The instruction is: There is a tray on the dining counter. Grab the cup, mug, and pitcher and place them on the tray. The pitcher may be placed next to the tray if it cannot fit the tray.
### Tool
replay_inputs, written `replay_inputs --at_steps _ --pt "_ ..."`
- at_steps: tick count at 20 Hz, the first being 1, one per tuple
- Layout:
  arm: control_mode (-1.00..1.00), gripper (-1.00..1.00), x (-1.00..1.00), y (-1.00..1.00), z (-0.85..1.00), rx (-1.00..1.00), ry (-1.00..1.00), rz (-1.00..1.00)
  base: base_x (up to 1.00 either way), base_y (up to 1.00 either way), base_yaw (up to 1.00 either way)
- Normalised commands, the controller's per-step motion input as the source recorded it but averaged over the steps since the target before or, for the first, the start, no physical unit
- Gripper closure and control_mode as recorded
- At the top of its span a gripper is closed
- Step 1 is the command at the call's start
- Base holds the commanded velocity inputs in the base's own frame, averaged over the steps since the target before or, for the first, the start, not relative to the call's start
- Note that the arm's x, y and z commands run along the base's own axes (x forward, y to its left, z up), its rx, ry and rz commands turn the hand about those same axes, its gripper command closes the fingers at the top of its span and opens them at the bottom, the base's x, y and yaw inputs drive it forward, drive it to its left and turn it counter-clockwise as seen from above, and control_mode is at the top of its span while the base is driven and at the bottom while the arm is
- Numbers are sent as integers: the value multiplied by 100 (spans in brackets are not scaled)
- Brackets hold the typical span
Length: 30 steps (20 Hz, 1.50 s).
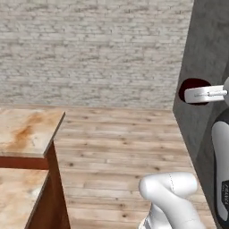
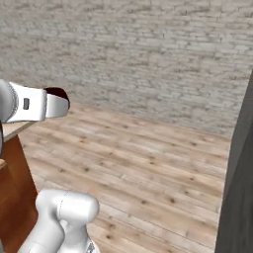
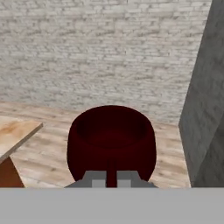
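My gripper [image 3: 112, 180] is shut on the handle of the dark maroon mug [image 3: 111, 140], which hangs upright in the air in front of the hand camera. From the left base the mug [image 1: 192, 87] shows as a dark round shape behind the white hand [image 1: 205, 94], high at the right. From the right base the mug [image 2: 57, 93] peeks over the hand [image 2: 34, 106] at the left. A corner of the dining counter [image 1: 27, 129] with its marble top lies low at the left, also in the hand view [image 3: 15, 133]. The tray, cup and pitcher are out of view.
A tall dark grey block [image 1: 201, 53] stands close on the right, also in the hand view [image 3: 205, 109]. Wooden floor [image 1: 120, 143] stretches ahead to a pale brick wall [image 1: 89, 49]. The counter's reddish wood front [image 2: 15, 188] is beside the arm's base.
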Motion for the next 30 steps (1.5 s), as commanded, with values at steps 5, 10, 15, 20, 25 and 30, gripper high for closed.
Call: replay_inputs --at_steps 5,10,15,20,25,30 --pt "100 100 0 0 0 0 0 0 100 -21 0" --pt "100 100 0 0 0 0 0 0 100 -4 0" --pt "100 100 0 0 0 0 0 0 100 -1 0" --pt "100 100 0 0 0 0 0 0 100 0 6" --pt "100 100 0 0 0 0 0 0 100 0 36" --pt "100 100 0 0 0 0 0 0 100 0 56"
